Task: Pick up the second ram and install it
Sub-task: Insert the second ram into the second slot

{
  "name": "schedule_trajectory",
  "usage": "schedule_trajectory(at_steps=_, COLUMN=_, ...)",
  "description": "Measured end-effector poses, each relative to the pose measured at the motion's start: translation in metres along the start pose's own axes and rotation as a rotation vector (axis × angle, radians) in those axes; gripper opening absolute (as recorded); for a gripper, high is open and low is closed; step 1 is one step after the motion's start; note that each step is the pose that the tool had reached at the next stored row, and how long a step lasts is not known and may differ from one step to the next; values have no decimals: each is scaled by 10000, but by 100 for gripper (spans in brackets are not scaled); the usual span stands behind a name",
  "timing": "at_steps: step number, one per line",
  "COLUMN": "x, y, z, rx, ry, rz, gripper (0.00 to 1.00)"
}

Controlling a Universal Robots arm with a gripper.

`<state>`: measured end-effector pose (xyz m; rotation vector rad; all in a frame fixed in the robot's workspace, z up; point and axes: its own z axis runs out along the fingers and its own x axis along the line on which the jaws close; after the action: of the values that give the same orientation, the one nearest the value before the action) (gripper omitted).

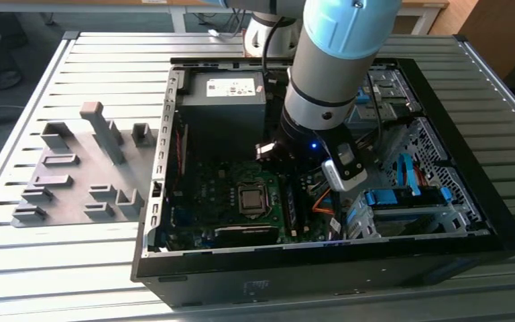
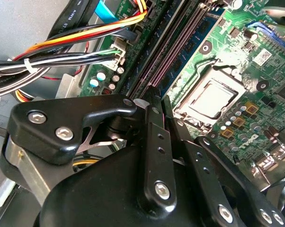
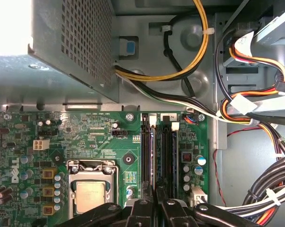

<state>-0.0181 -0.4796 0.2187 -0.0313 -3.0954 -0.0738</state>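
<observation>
Green circuit board fills the floor of the open black computer case [image 1: 329,268] on your slatted metal table [image 1: 78,268], with the silver processor socket [image 3: 91,194] near its middle. Your arm reaches down into the case, and the gripper [image 3: 155,196] sits low over the two long memory slots [image 3: 167,156] beside that socket. In both wrist views the black fingers [image 2: 154,118] stand drawn close together, pinching the top edge of a thin dark board that looks to be the second ram [image 3: 152,161], held upright in one of the slots. You cannot tell from these pictures whether it is fully pressed home or whether the slot's end clips have latched. The neighbouring slot also seems to hold a stick. Bundled coloured cables [image 3: 256,109] run close beside the slots. Off to the exterior view's left, the grey holder blocks [image 1: 78,174] stand on the table. Judging by this, pickup is done and seating is under way or nearly finished; release remains.
</observation>
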Motion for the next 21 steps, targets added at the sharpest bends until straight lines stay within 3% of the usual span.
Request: schedule_trajectory(at_steps=21, x=-2, y=-20, z=33, rx=-12, ry=-6, rz=110, gripper=14)
